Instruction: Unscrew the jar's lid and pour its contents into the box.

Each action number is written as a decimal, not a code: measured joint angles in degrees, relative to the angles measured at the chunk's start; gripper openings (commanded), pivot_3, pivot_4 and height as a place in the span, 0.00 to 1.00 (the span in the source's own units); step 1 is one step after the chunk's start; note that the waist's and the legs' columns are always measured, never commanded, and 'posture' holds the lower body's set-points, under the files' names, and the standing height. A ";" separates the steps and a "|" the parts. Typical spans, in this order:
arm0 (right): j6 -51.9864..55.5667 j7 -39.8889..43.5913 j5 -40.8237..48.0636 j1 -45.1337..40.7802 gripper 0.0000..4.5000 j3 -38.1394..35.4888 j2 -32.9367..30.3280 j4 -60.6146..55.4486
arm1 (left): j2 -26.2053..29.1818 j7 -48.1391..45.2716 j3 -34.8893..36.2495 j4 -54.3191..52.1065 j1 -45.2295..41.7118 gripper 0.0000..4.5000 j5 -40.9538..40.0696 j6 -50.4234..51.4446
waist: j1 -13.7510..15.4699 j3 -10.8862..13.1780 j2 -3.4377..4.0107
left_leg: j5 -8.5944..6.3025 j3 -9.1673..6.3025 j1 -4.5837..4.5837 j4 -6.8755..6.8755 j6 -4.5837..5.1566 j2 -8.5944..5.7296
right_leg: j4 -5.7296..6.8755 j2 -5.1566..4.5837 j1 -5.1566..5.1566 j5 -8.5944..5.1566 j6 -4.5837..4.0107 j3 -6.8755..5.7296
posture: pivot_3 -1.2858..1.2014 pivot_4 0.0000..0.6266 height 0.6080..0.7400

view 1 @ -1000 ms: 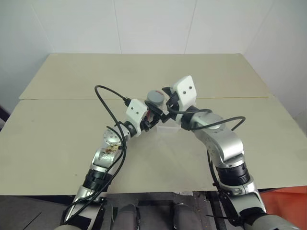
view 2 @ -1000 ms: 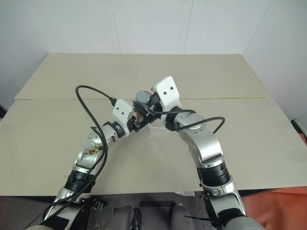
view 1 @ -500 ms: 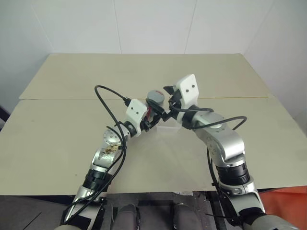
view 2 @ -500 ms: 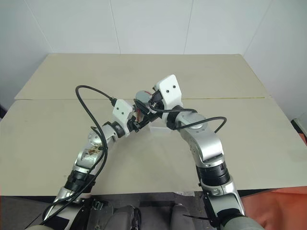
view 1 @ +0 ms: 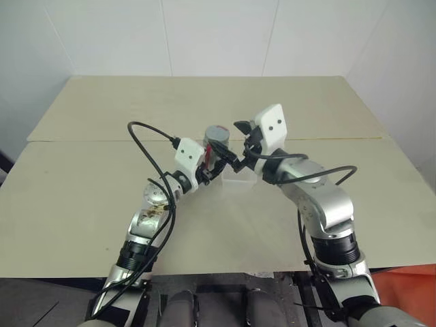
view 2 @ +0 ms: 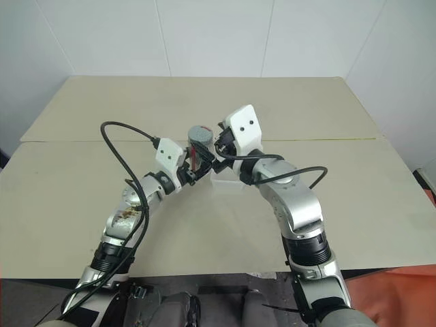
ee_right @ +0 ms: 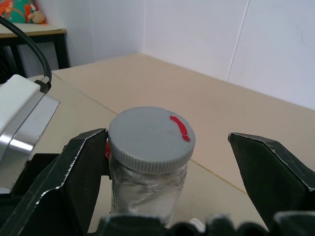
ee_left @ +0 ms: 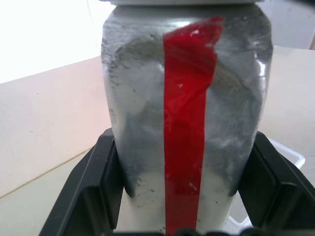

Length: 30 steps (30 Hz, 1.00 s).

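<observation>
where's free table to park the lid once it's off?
Bare table on the robot's left of the left arm, and more on the right of the right arm, out to the edges. The far half behind the seam is open too. Crowded at centre: left claw holding the jar, right claw open around the lid, box just beneath.

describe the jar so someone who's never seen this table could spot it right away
On the wide beige table, look between the two arms near the middle seam. There the left pincer holds upright a small silvery-grey cylindrical jar with a round grey ribbed lid. The red tape stripe down its side sets it apart from the clear plastic box beneath.
</observation>
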 measured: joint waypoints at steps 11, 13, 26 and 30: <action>0.20 -0.01 0.65 0.89 0.99 -0.66 -0.27 -0.64 | 0.31 -0.10 0.01 -0.03 0.03 0.62 -0.36 0.10 | -0.01 0.00 0.00 | 0.00 0.00 0.00 -0.01 0.00 0.00 | 0.00 0.00 -0.01 0.00 0.00 0.00 | 0.52 0.24 1.00; 0.30 -0.03 0.65 0.89 0.99 -0.66 -0.26 -0.64 | 0.51 -0.15 0.01 -0.03 0.03 0.62 -0.44 0.12 | -0.01 0.00 0.00 | 0.00 0.00 0.00 -0.01 0.00 0.00 | 0.00 0.00 -0.01 0.00 0.00 0.00 | 0.52 0.24 1.00; 0.44 -0.02 0.64 1.64 0.99 -1.00 -2.70 -1.26 | 0.96 -0.42 0.35 -0.21 0.15 0.62 -0.94 1.67 | -0.01 0.00 0.00 | 0.00 0.00 0.00 -0.01 0.00 0.00 | 0.00 0.00 -0.01 0.00 0.00 0.00 | 0.52 0.24 1.00; 0.78 -0.38 0.42 1.96 0.99 -2.17 -3.62 -1.30 | 1.17 -0.62 0.59 -0.99 0.61 0.62 -1.08 1.81 | -0.01 0.00 0.00 | 0.00 0.00 -0.01 -0.01 0.00 0.00 | -0.01 0.00 0.00 0.00 0.00 0.00 | 0.52 0.24 1.00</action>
